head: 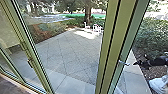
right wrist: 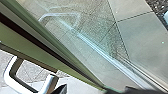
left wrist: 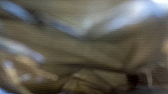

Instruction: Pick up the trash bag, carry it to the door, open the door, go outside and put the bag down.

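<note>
Right gripper (head: 137,63) at right edge area of head frame, just right of metal door handle (head: 123,63); gap between them small, contact cannot be told. Handle is seen as a short bar, sloping slightly down to frame right, its visible end turned toward the gripper. Door frame (head: 112,45) runs long and steep, upper right to lower left, across the handle's line. Right arm judged nearer to handle; door work presumably turns on that short sideways gap. Whether right gripper is released or clenched cannot be told; same for the left.

Trash bag: crumpled brownish material (left wrist: 100,55), badly blurred, is seen close up in left wrist view, probably the bag; left arm judged nearest. Its long axis cannot be made out, nor whether it is grasped.

Counts: bag, one at most; solid looped handle, one in right wrist view, plus one fainter loop (right wrist: 60,15), maybe reflected or seen through glass; thick tree trunk (head: 88,12), one, upper centre; white chairs (head: 97,28), count unclear, on paving (head: 72,55) beyond the glass.
</note>
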Controlling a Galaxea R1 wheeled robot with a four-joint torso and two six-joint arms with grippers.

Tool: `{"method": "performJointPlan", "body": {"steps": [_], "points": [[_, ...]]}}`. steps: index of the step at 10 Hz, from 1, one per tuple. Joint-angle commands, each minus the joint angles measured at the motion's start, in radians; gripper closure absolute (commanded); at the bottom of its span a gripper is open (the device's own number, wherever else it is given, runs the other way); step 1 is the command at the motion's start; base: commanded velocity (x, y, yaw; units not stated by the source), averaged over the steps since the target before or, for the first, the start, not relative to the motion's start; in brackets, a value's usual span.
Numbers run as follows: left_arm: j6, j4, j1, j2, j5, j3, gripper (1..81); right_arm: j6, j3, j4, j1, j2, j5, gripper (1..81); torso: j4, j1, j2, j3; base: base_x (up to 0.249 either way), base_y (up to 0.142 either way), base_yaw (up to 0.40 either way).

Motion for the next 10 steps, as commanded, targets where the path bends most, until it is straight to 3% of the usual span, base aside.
{"method": "performJointPlan", "body": {"steps": [1, 3, 4, 5, 6, 8, 10], "points": [[0.004, -0.002, -0.011, -0.002, 0.080, 0.002, 81.1, -0.043, 0.027, -0.014, 0.200, -0.055, -0.059, 1.0, -0.039, 0.000, 0.000, 0.029, 0.000, 0.000, 0.000], [0.004, -0.002, -0.011, 0.002, 0.080, 0.002, 81.1, -0.093, 0.038, -0.016, 0.226, -0.086, -0.088, 1.0, -0.055, 0.000, 0.000, 0.052, 0.000, 0.000, 0.000], [0.004, -0.002, -0.009, 0.003, 0.080, 0.002, 81.1, -0.121, 0.034, -0.019, 0.241, -0.091, -0.097, 1.0, -0.039, 0.001, 0.001, 0.069, 0.000, 0.000, 0.000], [0.004, -0.002, -0.011, 0.003, 0.080, 0.002, 81.1, -0.143, 0.036, -0.034, 0.259, -0.098, -0.114, 1.0, -0.046, 0.001, 0.001, 0.083, 0.000, 0.000, 0.000], [0.004, -0.002, -0.011, 0.004, 0.080, 0.002, 81.1, -0.161, 0.042, -0.065, 0.279, -0.103, -0.141, 1.0, -0.048, 0.000, 0.001, 0.063, 0.000, 0.000, 0.000], [0.004, -0.004, -0.011, 0.007, 0.080, 0.002, 81.1, -0.170, 0.053, -0.123, 0.304, -0.105, -0.172, 1.0, -0.048, -0.001, 0.000, 0.074, 0.000, 0.000, 0.000], [0.004, -0.005, -0.011, 0.009, 0.080, 0.000, 81.1, -0.175, 0.076, -0.251, 0.333, -0.100, -0.217, 1.0, -0.048, 0.000, 0.000, 0.073, 0.000, 0.000, 0.000]]}}
